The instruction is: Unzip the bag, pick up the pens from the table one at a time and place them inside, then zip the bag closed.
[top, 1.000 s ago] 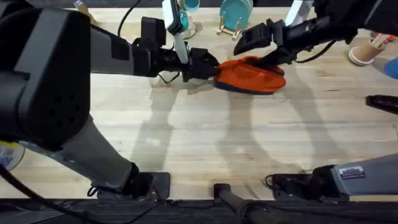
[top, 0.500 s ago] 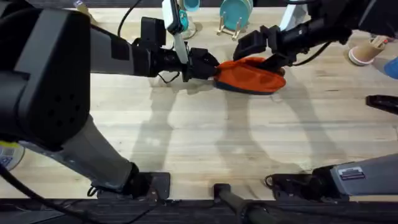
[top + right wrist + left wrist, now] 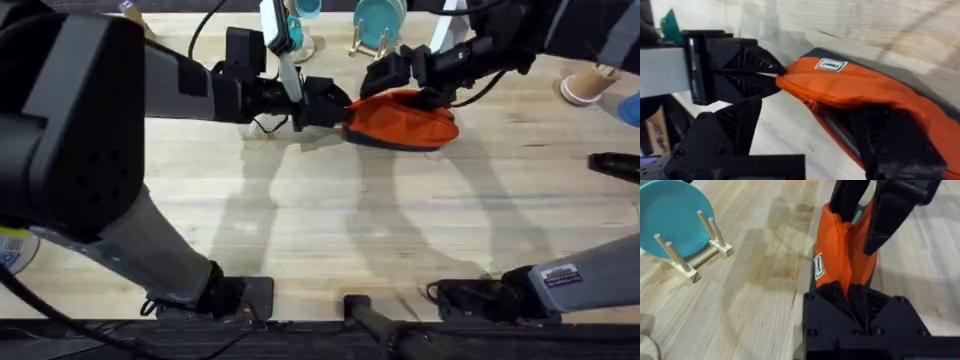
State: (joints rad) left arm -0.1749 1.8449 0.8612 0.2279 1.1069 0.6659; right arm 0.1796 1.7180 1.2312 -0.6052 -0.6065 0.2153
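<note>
The orange bag (image 3: 408, 120) lies at the far middle of the table (image 3: 320, 220). My left gripper (image 3: 338, 112) is shut on the bag's left end (image 3: 840, 255), holding it just off the wood. My right gripper (image 3: 398, 88) stands open over the bag's upper zipper edge (image 3: 815, 107), one finger (image 3: 737, 122) on each side, close to the left gripper (image 3: 735, 70). A light green sliver (image 3: 856, 216) shows at the bag's mouth between the right arm's fingers (image 3: 887, 220); I cannot tell whether it is a pen.
A teal plate on a wooden stand (image 3: 378, 25) sits right behind the bag. A pink cup with sticks (image 3: 585, 85) and a blue thing (image 3: 630, 108) are at the far right. A black oblong object (image 3: 612, 163) lies at the right edge.
My right gripper has slid left along the top of the bag toward the left gripper. The left arm and the bag have stayed put.
</note>
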